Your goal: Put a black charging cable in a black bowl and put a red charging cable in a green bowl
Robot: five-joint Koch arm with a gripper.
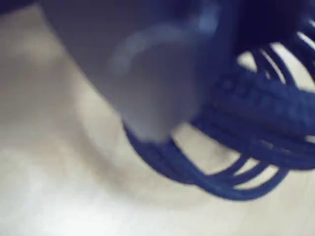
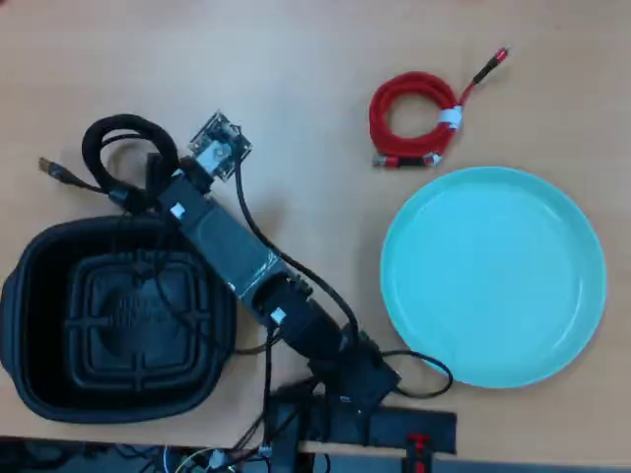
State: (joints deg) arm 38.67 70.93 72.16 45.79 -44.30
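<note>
Above the tray: the black charging cable lay as a small coil on the table, just beyond the far rim of the black bowl in the overhead view, its plug end sticking out to the left.
Gripper: the gripper sat at the coil's near edge, under the arm; in the wrist view 1 pale finger pressed against the strands of the coil, which looked blue and blurred there.
Jaws: I could not tell how far apart they stood or whether they had hold of the coil, since only 1 finger showed.
Cable handling: it looked light, soft and springy; loose loops would likely sag or slide apart if only 1 strand were pinched.
Where to hold: best judged across the whole bundle, at the side nearest the tray, away from the stiff plug.
Black bowl: empty, its ribbed floor bare.
Red charging cable: coiled and tied, lying on the table just above the green bowl in the overhead view, not touching it.
Green bowl: empty.
</note>
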